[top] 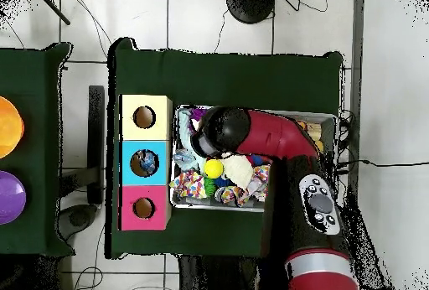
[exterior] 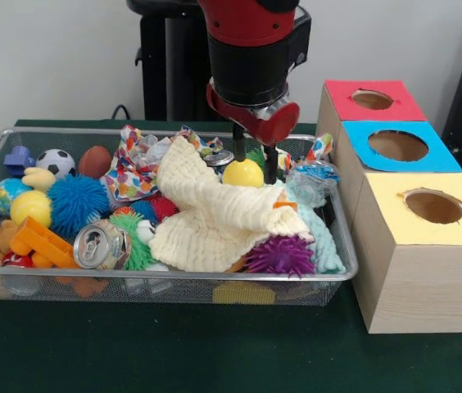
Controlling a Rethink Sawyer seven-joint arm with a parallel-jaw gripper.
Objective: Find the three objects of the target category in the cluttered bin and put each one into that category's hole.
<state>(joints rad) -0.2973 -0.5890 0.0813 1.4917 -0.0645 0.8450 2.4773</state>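
Note:
My gripper hangs over the middle of the wire bin, its two dark fingers on either side of a smooth yellow ball, not shut on it. The ball sits just above a crumpled cream cloth. In the overhead view the yellow ball shows beside the arm's wrist. Other balls lie in the bin: a soccer ball, a brown football, a blue spiky ball, a purple spiky ball and a second yellow ball. To the right stand three boxes with holes: red, blue, yellow.
A crushed drink can, an orange toy, patterned fabric and a light blue cloth crowd the bin. From above, something pale shows inside the blue box's hole. Green tabletop lies in front of the bin.

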